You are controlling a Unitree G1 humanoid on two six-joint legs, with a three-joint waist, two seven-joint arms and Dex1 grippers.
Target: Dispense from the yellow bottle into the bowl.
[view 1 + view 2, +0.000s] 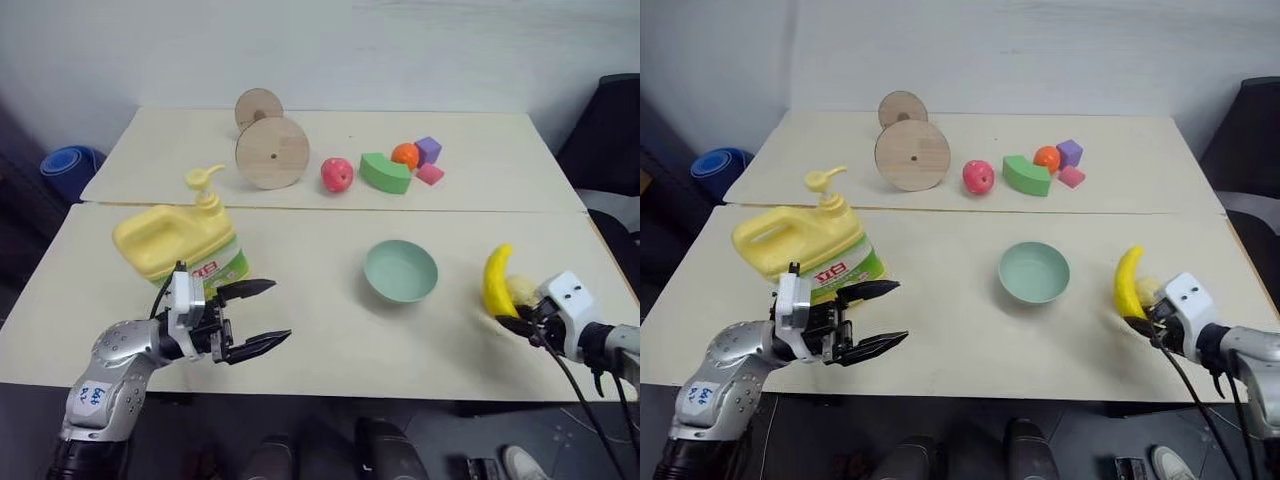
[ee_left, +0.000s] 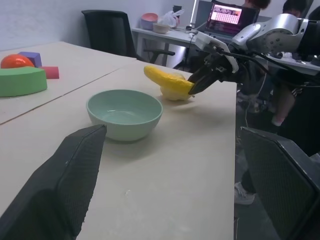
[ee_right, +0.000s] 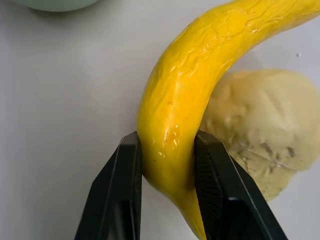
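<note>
At the lower left of the frame the left gripper (image 1: 262, 317) hangs with jaws spread wide and empty, just in front of the yellow bottle (image 1: 180, 240), likely lined up to work it. At the lower right the right gripper (image 3: 165, 170) is clamped on a banana (image 1: 496, 280), probably bringing it to the bowl (image 1: 400, 270); a pale lump (image 3: 260, 130) lies against the fruit. The bowl, mint-green, smooth and empty, sits at centre. The bottle, at left, is squat, with a handle, a pump top and a green-white label. Toys (image 1: 385, 172) lie at the top.
</note>
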